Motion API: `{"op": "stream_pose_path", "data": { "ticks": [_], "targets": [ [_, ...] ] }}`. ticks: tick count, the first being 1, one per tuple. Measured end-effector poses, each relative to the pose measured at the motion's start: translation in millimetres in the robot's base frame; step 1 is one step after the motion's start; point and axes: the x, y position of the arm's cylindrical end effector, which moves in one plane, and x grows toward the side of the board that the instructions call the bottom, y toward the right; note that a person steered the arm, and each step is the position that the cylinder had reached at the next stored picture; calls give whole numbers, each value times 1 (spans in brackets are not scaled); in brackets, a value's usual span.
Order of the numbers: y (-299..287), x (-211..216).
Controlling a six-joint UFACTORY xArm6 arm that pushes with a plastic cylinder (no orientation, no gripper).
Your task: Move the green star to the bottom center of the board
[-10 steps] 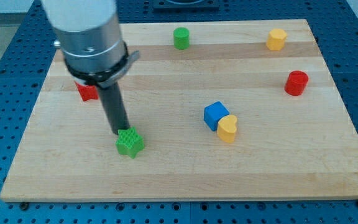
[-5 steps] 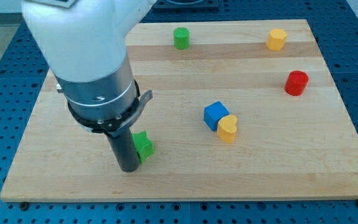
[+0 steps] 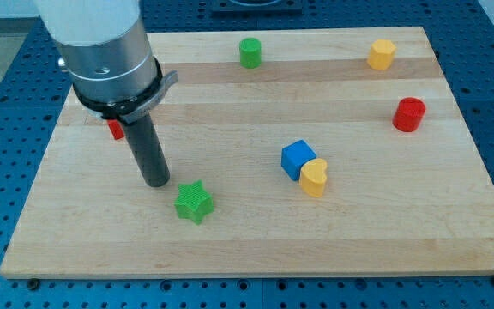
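The green star (image 3: pixel 195 202) lies on the wooden board (image 3: pixel 256 232), left of centre and toward the view's bottom. My tip (image 3: pixel 157 183) rests on the board just up and to the left of the star, a small gap apart from it. The rod rises from the tip into the large grey arm body at the view's upper left.
A blue cube (image 3: pixel 298 160) touches a yellow heart (image 3: pixel 314 178) near the middle. A red block (image 3: pixel 116 130) is mostly hidden behind the rod at left. A green cylinder (image 3: pixel 250 52), a yellow block (image 3: pixel 382 54) and a red cylinder (image 3: pixel 409 114) lie toward the top and right.
The star has shifted slightly to the right and down. My tip swung down to the star's lower left, then moved back up and left, away from it.
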Motion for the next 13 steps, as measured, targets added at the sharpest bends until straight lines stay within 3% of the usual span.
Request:
{"op": "stream_pose_path", "data": {
  "ticks": [4,7,8,11,12,13],
  "targets": [
    [105,36],
    [30,24],
    [34,62],
    [75,73],
    [75,73],
    [65,29]
  ]
}}
